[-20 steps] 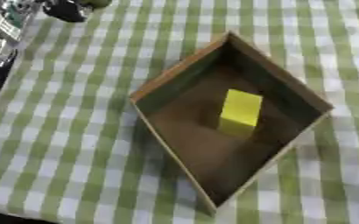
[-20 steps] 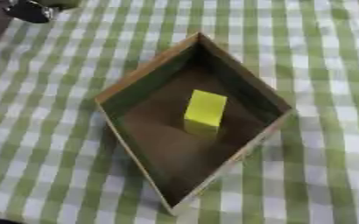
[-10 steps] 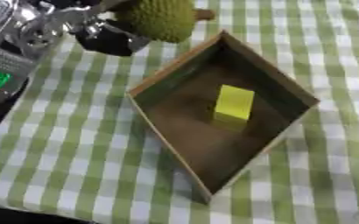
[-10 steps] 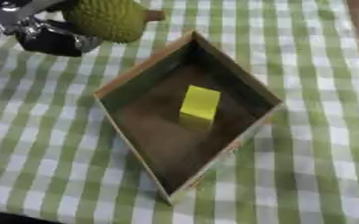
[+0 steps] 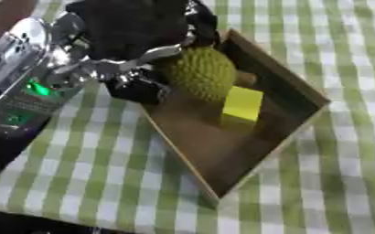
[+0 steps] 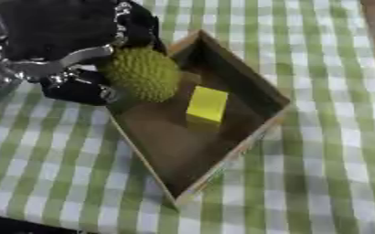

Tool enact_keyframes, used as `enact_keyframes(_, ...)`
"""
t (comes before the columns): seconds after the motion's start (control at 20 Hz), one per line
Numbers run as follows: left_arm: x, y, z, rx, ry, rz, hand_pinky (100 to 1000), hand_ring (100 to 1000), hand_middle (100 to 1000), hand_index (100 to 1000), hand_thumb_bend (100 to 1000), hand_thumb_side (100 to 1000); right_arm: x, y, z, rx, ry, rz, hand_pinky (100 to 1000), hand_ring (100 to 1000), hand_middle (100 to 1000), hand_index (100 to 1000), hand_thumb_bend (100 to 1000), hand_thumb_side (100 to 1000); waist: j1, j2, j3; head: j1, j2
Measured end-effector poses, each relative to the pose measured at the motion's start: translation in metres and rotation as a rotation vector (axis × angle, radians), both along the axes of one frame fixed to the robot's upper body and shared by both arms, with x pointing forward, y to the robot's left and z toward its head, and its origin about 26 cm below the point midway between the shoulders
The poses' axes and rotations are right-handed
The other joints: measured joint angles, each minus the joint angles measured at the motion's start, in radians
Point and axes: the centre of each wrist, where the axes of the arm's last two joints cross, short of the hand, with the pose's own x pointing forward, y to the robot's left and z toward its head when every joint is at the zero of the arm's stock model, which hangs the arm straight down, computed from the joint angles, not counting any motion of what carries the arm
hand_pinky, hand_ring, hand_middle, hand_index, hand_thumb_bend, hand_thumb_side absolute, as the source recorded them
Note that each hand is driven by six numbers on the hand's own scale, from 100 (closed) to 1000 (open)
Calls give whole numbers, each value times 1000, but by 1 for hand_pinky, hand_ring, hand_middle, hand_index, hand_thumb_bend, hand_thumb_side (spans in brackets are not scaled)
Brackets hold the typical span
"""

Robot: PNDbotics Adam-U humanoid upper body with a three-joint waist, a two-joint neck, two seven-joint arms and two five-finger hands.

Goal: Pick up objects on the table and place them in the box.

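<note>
Carried in since earlier, bumpy green fruit (image 5: pixel 200 73) hangs over box (image 5: pixel 291 87) beside yellow block (image 5: pixel 243 103), left hand (image 5: pixel 135 41) curled round it; probably light, rigid, best held across its middle.

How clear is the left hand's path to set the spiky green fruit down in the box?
Probably clear. The left hand holds the spiky green fruit over the box near its left corner; only the yellow block lies inside, with bare floor beside it.

The left hand (image 5: pixel 135 50) was motion-blurred, its fingers indistinct, and its arm was cut off by the left edge. The spiky green fruit (image 5: pixel 199 73) hid the box's (image 5: pixel 291 87) upper-left wall. The yellow block (image 5: pixel 243 104) showed no readable detail.
</note>
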Motion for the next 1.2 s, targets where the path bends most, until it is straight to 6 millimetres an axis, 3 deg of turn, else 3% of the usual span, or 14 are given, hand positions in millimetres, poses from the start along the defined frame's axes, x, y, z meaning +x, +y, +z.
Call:
enact_keyframes(0.4,7,-10,-18,31,79,14,646,567,563,699,100,134,0,0,0,0,0,0,892,587,561,823,100,470,-7,0,-2,-1,1)
enact_keyframes(0.85,22,-40,-40,9,163,-32,645,570,567,708,100,130,0,0,0,1,2,1,893,590,560,823,100,470,-7,0,-3,0,2)
enact_keyframes(1.05,31,-48,-50,27,172,-27,669,596,594,737,100,100,0,0,-1,3,2,2,893,595,561,822,100,470,-6,-3,-5,0,5)
enact_keyframes(1.2,36,-50,-57,66,182,-13,724,679,684,817,120,126,0,0,-1,6,4,3,893,599,560,822,100,470,-4,-3,-5,-1,6)
